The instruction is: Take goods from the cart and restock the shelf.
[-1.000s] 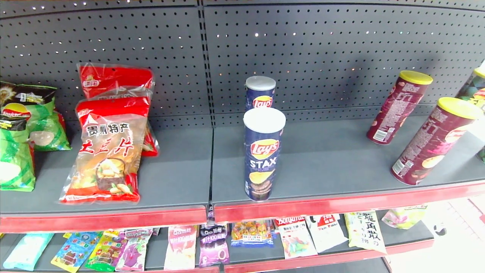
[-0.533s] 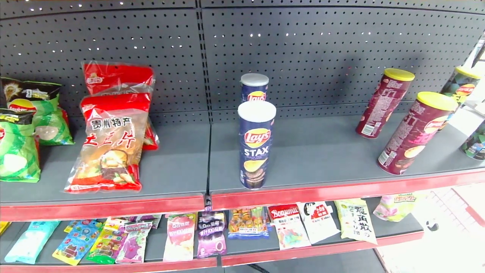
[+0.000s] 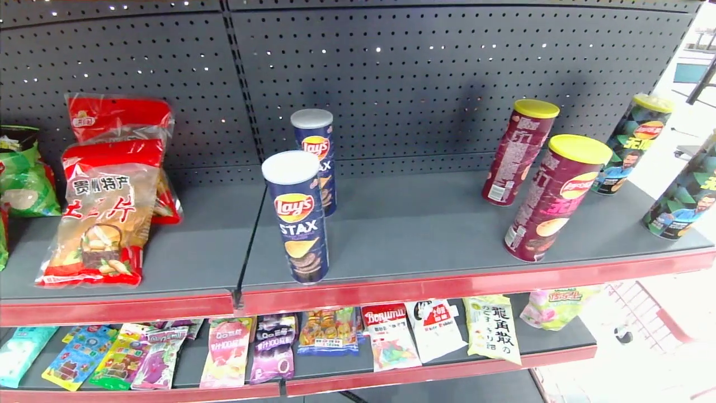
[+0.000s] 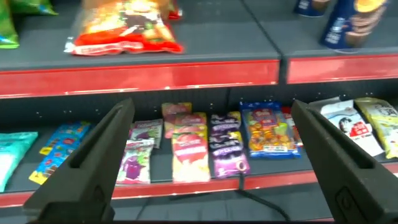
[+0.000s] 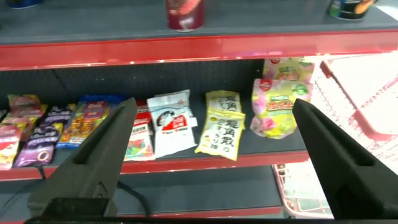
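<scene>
The upper shelf [image 3: 425, 224] carries two dark blue chip cans [image 3: 296, 218], two maroon cans with yellow lids [image 3: 551, 196] and green-black cans [image 3: 632, 145] at the right end. Red snack bags [image 3: 98, 224] lean at its left. My left gripper [image 4: 211, 112] is open and empty, facing the lower shelf's small candy packets [image 4: 189, 146] from a distance. My right gripper [image 5: 214, 106] is also open and empty, facing the white and yellow packets [image 5: 224, 127] on the lower shelf. A pink wire cart [image 5: 364, 93] stands beyond the shelf's right end.
Red shelf edges [image 3: 447, 285] run along the front of both levels. A perforated dark back panel [image 3: 391, 84] stands behind the goods. Bare shelf lies between the blue and maroon cans. Green chip bags [image 3: 22, 179] sit far left.
The head camera has swung to the right, so the whole shelf picture has shifted left and more green-black cans show at the right end. The goods themselves have not moved.
</scene>
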Available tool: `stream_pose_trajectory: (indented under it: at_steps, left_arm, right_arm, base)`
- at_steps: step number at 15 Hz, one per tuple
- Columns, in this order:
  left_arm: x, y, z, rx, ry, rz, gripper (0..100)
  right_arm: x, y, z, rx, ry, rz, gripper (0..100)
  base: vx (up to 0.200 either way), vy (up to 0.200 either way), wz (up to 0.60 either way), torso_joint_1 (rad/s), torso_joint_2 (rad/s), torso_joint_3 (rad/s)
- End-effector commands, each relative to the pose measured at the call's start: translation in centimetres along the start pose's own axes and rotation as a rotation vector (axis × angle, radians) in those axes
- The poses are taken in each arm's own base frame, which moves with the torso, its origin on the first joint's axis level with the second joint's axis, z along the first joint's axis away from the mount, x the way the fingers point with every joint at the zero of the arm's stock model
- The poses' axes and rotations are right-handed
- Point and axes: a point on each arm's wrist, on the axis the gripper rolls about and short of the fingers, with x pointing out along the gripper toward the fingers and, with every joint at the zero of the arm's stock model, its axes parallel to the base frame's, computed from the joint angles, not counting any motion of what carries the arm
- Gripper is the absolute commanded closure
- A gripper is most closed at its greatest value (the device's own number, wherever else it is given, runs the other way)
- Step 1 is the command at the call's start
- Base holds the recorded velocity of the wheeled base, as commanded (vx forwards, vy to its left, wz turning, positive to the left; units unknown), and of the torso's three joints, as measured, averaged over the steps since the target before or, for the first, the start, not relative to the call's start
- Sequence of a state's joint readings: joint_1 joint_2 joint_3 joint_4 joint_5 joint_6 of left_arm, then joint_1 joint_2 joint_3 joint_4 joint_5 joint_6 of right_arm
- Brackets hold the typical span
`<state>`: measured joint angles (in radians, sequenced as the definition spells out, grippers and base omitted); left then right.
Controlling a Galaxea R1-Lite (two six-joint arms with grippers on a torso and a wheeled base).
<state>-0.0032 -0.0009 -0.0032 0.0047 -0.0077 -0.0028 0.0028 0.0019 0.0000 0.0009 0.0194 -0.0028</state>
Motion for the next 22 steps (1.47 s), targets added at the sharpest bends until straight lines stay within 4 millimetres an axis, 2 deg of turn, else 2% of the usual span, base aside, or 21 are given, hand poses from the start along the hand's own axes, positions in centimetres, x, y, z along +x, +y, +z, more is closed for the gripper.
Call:
stream_pose_trajectory:
  at_steps: [1, 13, 17, 22]
  left_arm:
    - [0.01, 0.0, 0.0, 0.0, 0.001, 0.0, 0]
    - [0.01, 0.0, 0.0, 0.0, 0.001, -0.001, 0]
    - [0.02, 0.0, -0.04, 0.0, 0.002, 0.0, 0]
    - [0.02, 0.0, -0.04, 0.0, 0.002, 0.0, 0]
  right_arm:
    - [0.0, 0.0, -0.01, 0.0, 0.0, -0.001, 0]
    - [0.0, -0.04, 0.01, 0.0, -0.001, -0.019, 0]
    - [0.0, -0.04, -0.01, 0.0, 0.0, -0.019, 0]
    - [0.0, -0.04, -0.01, 0.0, 0.0, -0.019, 0]
  base:
    - [0.0, -0.2, 0.0, 0.002, 0.0, -0.002]
    - [0.0, -0.2, 0.0, 0.004, 0.0, 0.001]
    - [0.0, 0.0, 0.0, 0.0, 0.0, 0.0]
    - [0.2, 0.0, 0.0, -0.005, 0.0, 0.002]
